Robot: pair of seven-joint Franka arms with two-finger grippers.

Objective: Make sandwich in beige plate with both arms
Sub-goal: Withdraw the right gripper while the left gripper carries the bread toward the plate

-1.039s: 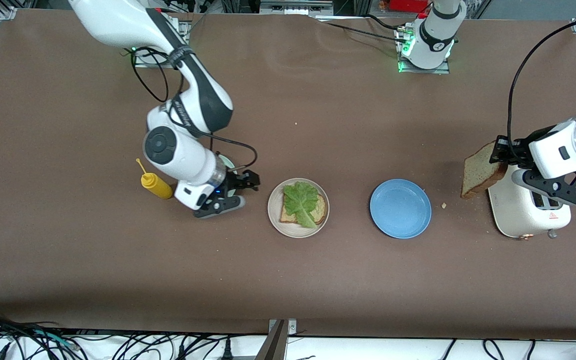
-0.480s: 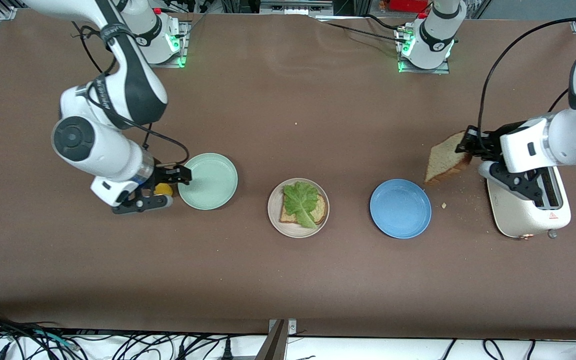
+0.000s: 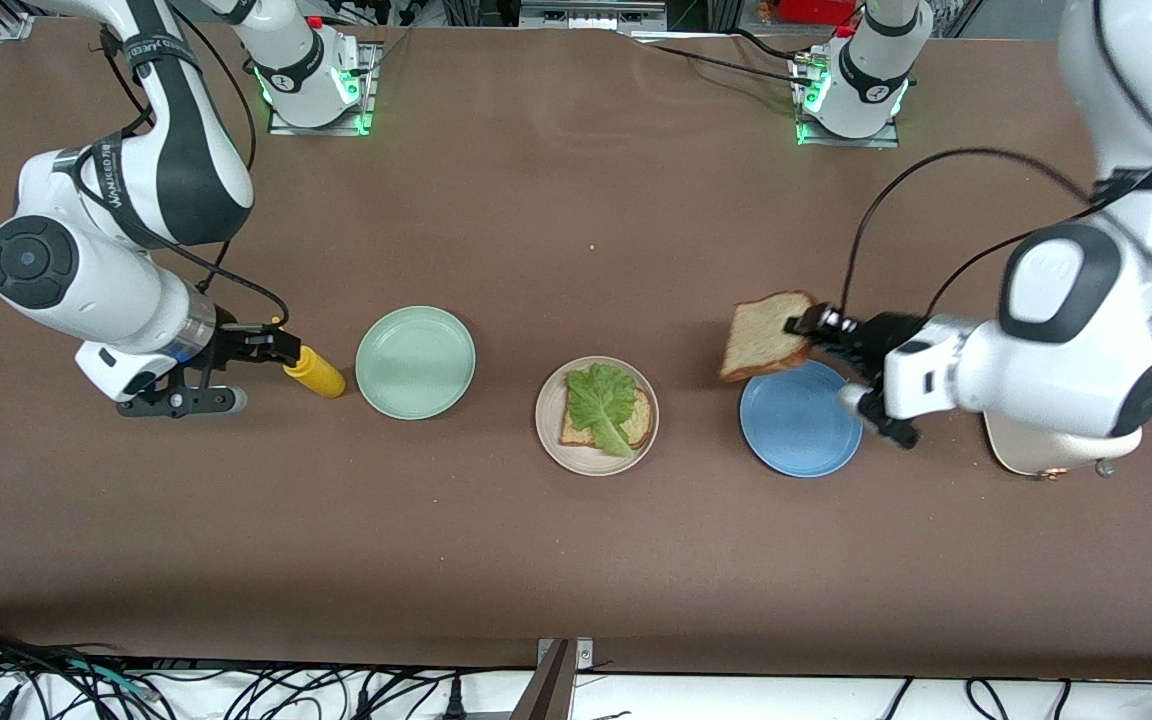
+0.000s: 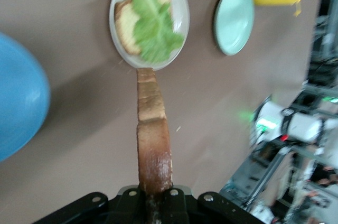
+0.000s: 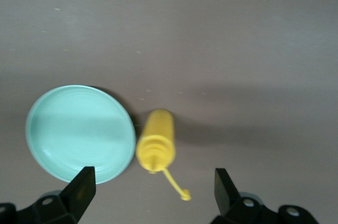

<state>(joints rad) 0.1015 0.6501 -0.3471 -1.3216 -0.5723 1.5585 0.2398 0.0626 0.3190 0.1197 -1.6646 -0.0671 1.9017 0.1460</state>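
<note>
The beige plate (image 3: 548,432) sits mid-table and holds one bread slice (image 3: 642,424) with a ruffled green lettuce leaf (image 3: 601,400) on top. My left gripper (image 3: 810,328) is shut on a second bread slice (image 3: 762,336), holding it by one edge in the air over the blue plate's rim. In the left wrist view that slice (image 4: 153,139) runs edge-on from my left gripper (image 4: 155,198) toward the beige plate (image 4: 117,44). My right gripper (image 3: 272,345) hangs open over the nozzle of a yellow bottle. Nothing is between its fingers (image 5: 79,188).
A blue plate (image 3: 801,430) lies beside the beige plate toward the left arm's end. A mint-green plate (image 3: 415,362) and a standing yellow squeeze bottle (image 3: 315,372) are toward the right arm's end. A white toaster (image 3: 1041,458) shows under the left arm.
The left arm has carried the bread slice from over the toaster to over the blue plate's edge. The right arm has swung away from the beige plate, past the mint-green plate, to the yellow bottle.
</note>
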